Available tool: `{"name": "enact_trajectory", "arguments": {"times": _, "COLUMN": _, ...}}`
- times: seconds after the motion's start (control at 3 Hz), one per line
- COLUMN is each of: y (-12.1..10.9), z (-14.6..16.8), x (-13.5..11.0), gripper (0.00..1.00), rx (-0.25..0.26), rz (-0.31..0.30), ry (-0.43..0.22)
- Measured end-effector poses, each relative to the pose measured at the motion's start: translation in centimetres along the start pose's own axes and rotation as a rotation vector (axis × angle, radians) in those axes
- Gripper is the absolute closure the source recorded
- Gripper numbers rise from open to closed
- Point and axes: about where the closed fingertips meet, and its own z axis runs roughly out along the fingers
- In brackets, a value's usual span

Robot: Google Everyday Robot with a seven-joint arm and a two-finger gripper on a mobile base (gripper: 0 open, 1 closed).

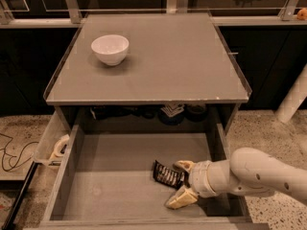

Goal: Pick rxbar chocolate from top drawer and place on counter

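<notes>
The rxbar chocolate [168, 174], a small black wrapper with white lettering, lies on the floor of the open top drawer [120, 176], right of its middle. My gripper [181, 182] reaches in from the right and is open, one tan finger [183, 165] at the bar's far side and the other finger [181, 199] nearer the drawer's front. The bar's right end sits between the fingers, and neither finger is seen pressing on it. The counter [158, 61] spreads above the drawer, with a thin clear rim along its edges.
A white bowl [110, 49] stands on the counter's back left. A narrow pale side tray [52, 143] with a tape roll [60, 145] hangs left of the drawer. Dark items lie under the counter at the drawer's back. A black cable lies on the speckled floor at left.
</notes>
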Motion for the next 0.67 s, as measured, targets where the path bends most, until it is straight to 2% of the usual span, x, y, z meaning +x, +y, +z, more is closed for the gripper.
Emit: {"name": "enact_trajectory", "arguments": {"times": 0.67, "y": 0.00, "z": 0.00, "x": 0.00, "gripper": 0.89, "rx": 0.000, "rz": 0.000, "ry": 0.000}}
